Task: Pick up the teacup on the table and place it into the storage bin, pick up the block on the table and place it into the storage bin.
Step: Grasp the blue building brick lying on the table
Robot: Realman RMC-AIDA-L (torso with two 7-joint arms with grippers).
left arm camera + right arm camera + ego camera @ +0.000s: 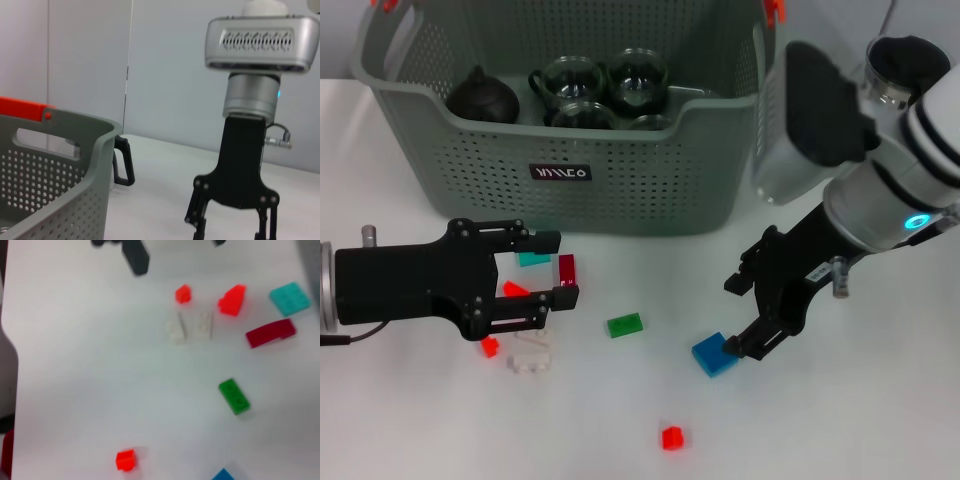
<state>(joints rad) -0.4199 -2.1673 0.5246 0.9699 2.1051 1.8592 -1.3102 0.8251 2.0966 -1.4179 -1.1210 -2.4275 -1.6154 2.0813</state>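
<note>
Right claw [752, 312]: open, fingers spread, low over the table [840, 420], blue block [714, 354] just beside its lower finger; contact not discernible. Also seen from the left wrist view [232, 227], fingertips cut off by the frame edge.

Left claw [552, 268]: open, pointing sideways above the table, dark red block [566, 270] showing between its fingers, teal block [533, 259] and orange-red wedge [514, 290] partly hidden behind it.

Nearby on table: small red block [490, 347], two clear pieces [531, 354] hard to make out against the white surface, green block [625, 325] between the two claws, another red block [671, 437] nearer the front edge.

Storage bin [620, 200]: grey-green, perforated, standing behind the blocks, black label on front wall. Inside: dark round teapot [482, 97], glass teacups [610, 88] clustered, lower ones partly hidden by the bin wall. Orange clips [775, 10] at the rim, cut off.
</note>
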